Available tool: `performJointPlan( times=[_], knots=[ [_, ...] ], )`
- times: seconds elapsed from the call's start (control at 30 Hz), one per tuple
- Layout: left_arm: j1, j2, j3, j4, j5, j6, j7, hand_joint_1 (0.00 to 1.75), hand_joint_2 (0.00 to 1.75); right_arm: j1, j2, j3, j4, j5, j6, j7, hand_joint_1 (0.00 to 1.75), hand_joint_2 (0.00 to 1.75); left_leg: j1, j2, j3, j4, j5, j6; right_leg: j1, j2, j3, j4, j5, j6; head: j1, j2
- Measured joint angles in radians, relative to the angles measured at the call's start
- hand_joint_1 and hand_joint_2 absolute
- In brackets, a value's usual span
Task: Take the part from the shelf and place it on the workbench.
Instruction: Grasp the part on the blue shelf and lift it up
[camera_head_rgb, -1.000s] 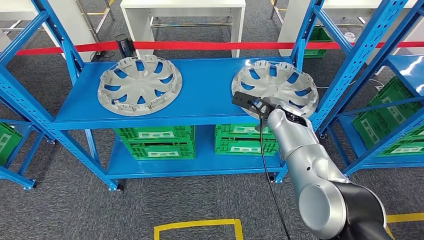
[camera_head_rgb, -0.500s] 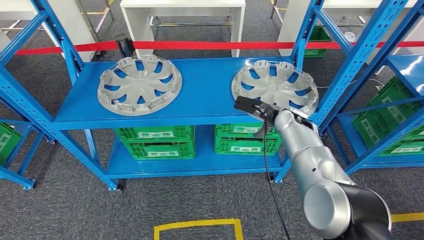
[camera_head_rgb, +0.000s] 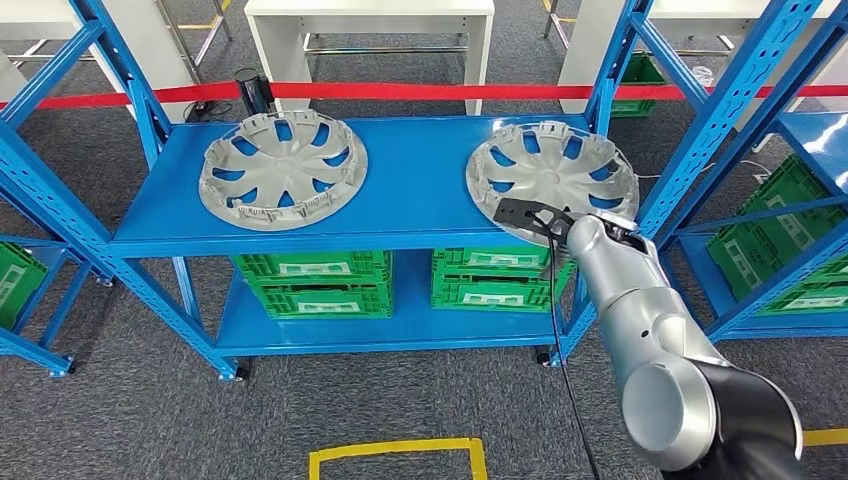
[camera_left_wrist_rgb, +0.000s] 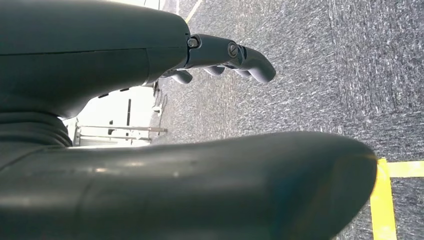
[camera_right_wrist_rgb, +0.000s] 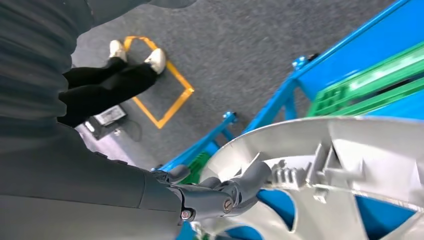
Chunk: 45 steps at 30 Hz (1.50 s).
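Two silver hubcaps lie on the blue shelf (camera_head_rgb: 410, 190): one on the left (camera_head_rgb: 283, 170) and one on the right (camera_head_rgb: 552, 165). My right arm reaches over the shelf's front edge to the right hubcap. In the right wrist view my right hand (camera_right_wrist_rgb: 220, 192) has its dark fingers (camera_right_wrist_rgb: 250, 180) curled against the hubcap's (camera_right_wrist_rgb: 350, 150) near rim, beside its clips. The thumb stays off the rim, and the hubcap lies flat on the shelf. My left hand (camera_left_wrist_rgb: 225, 52) hangs over the grey carpet, fingers loosely extended, holding nothing.
Green crates (camera_head_rgb: 310, 285) (camera_head_rgb: 490, 280) fill the lower shelf. Blue uprights (camera_head_rgb: 690, 130) flank the right hubcap, with another rack of green crates (camera_head_rgb: 780, 220) further right. Red tape (camera_head_rgb: 400, 91) and a white table (camera_head_rgb: 370, 10) lie behind. A person's legs (camera_right_wrist_rgb: 110, 80) stand by the yellow floor marking.
My right arm has swung to the right along the shelf's front edge, bringing the hand to the right hubcap's near rim. The right hubcap has turned in place; the left one has not moved.
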Motion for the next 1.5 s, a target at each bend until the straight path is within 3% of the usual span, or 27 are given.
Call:
performJointPlan(
  times=[0.7, 1.5],
  knots=[
    [-0.003, 0.0, 0.011, 0.002, -0.002, -0.02, 0.002, 0.0, 0.0, -0.044, -0.019, 0.024, 0.0, 0.033, 0.003, 0.104, 0.0, 1.75, 0.0, 0.001, -0.001, 0.0, 0.001, -0.001, 0.0, 0.001, -0.002, 0.0, 0.0, 0.0, 0.0, 0.0],
    [-0.003, 0.003, 0.026, 0.001, -0.014, -0.018, 0.001, 0.0, 0.0, -0.052, -0.02, 0.03, 0.0, 0.032, 0.021, 0.098, 0.0, 1.75, 0.0, 0.001, -0.001, 0.0, 0.001, -0.001, 0.0, 0.001, -0.002, 0.0, 0.0, 0.0, 0.0, 0.0]
  ],
)
